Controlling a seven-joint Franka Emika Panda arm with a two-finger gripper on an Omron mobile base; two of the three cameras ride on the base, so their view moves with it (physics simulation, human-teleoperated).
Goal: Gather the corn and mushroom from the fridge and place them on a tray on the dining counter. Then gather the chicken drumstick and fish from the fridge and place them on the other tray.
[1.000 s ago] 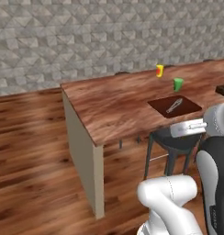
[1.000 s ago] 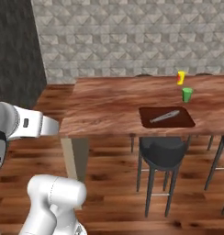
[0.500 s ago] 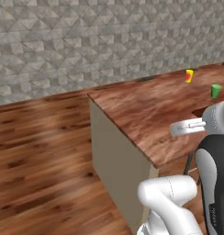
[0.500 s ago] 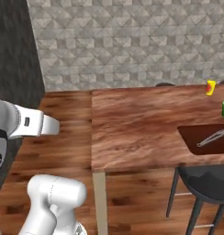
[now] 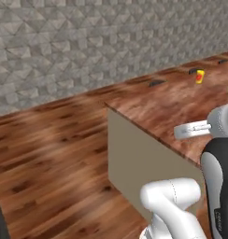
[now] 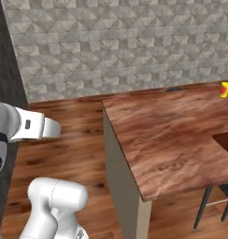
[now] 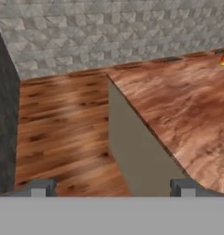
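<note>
Floorboards (image 7: 63, 124) lay to my left, the dining counter (image 7: 187, 105) to my right, its near corner jutting at me. My gripper (image 7: 111, 188) was empty, fingers spread wide. Corn, mushroom and fridge I couldn't spot; one tray (image 6: 226, 142) sat at my view's right edge. I judged the fridge trip came first: swing wide of that corner, arm tucked.

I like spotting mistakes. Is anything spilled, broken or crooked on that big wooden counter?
Nothing stands out. The dining counter looks clean and whole, with a small yellow and red item sitting near its far edge. The gripper is open and holds nothing.
</note>
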